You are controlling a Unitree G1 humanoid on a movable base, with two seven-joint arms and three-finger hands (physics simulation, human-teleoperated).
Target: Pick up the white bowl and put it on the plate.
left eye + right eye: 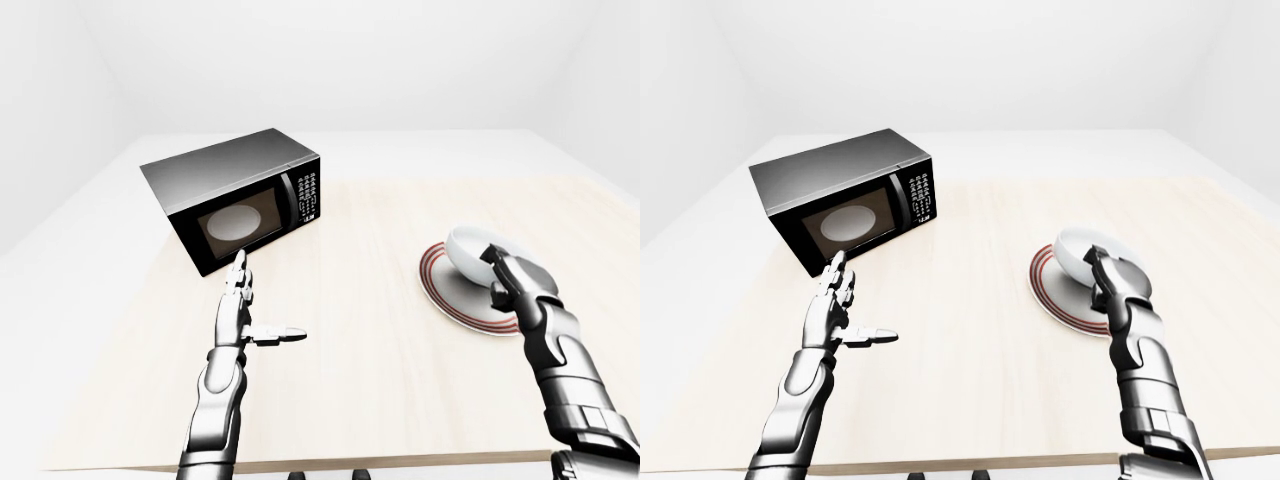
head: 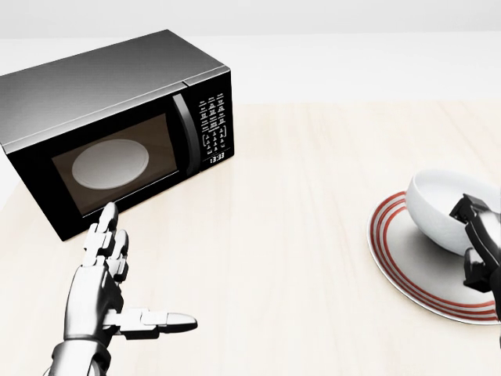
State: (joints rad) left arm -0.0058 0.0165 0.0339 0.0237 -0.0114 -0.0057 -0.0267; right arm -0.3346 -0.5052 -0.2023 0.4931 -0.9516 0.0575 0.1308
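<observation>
The white bowl (image 2: 433,205) is tilted over the red-rimmed white plate (image 2: 398,262) at the right of the head view, its underside at or just above the plate; I cannot tell if it touches. My right hand (image 2: 474,229) is at the bowl's right rim with its dark fingers closed over the edge. My left hand (image 2: 117,294) is open and empty, fingers straight and thumb pointing right, hovering over the wooden table just below the microwave.
A black microwave (image 2: 117,110) with its door shut stands at the upper left of the light wooden table (image 2: 297,204). The table's near edge (image 1: 330,464) runs along the bottom of the left-eye view. White floor and walls surround it.
</observation>
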